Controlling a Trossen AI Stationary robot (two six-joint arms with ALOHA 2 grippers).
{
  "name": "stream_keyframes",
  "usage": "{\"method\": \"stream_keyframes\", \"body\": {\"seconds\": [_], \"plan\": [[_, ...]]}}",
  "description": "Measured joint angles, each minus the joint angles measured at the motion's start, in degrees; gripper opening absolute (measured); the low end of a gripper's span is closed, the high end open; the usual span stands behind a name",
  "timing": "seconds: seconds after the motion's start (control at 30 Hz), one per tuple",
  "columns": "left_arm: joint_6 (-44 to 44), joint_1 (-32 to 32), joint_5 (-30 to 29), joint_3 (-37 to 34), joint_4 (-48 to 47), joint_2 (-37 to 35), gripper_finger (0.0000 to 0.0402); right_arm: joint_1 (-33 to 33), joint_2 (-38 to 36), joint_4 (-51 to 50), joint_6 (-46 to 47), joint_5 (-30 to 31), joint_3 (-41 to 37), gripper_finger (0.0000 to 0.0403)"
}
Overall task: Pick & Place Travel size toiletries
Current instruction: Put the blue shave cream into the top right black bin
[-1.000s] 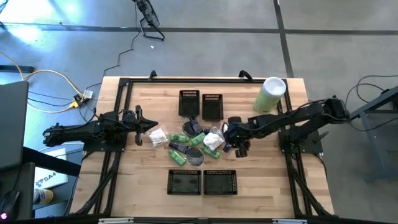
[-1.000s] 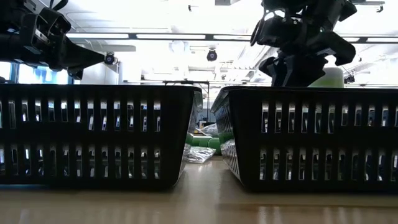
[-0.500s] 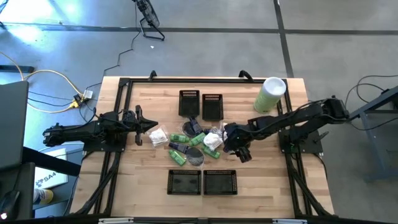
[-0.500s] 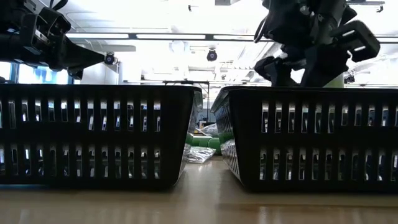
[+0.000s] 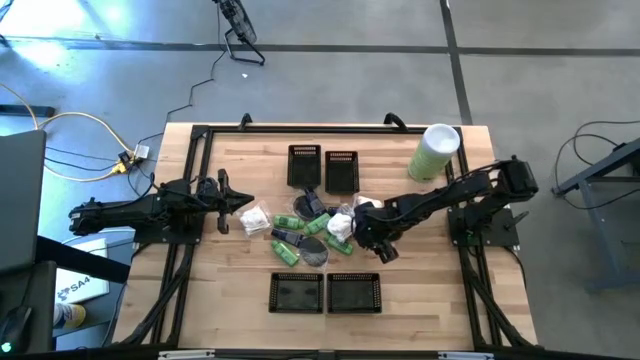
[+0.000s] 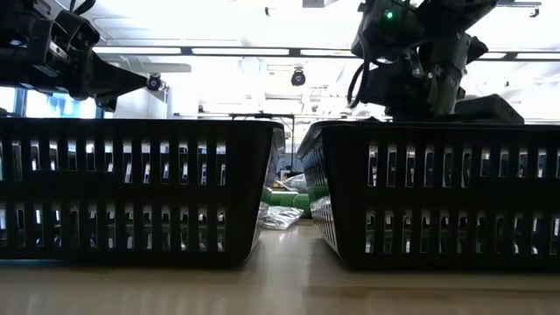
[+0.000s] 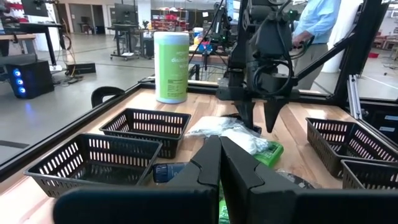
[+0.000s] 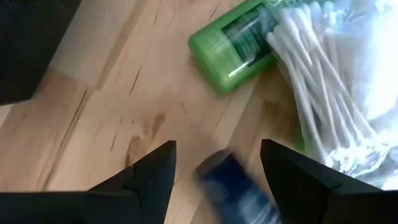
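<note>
Wooden table (image 5: 420,290): green-and-white toiletries (image 5: 310,228) (mid-table), right hand (image 8: 214,163) spread, left hand (image 5: 243,203) clenched.

Four black mesh baskets (image 5: 304,165), pale-green cylinder (image 5: 434,151), wooden table (image 5: 230,290)

You're looking at a pale wooden worktop (image 5: 420,290) with a black frame round its edge. At the far side two black baskets (image 5: 322,168) sit side by side; two more baskets (image 5: 325,292) sit at the near edge. Between them, mid-worktop, lies the pile of toiletries (image 5: 305,232): green bottles, white packets, dark pieces, a grey disc. In the far right corner stands a tall pale-green canister (image 5: 434,150) with a white lid.
</note>
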Motion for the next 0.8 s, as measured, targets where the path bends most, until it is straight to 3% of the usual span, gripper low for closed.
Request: {"method": "stream_keyframes", "body": {"seconds": [0.8], "plan": [[0.0, 0.0, -0.1, 0.0, 0.0, 0.0, 0.0000, 0.0, 0.7, -6.0, -9.0, 2.4, 0.0, 0.0226]]}}
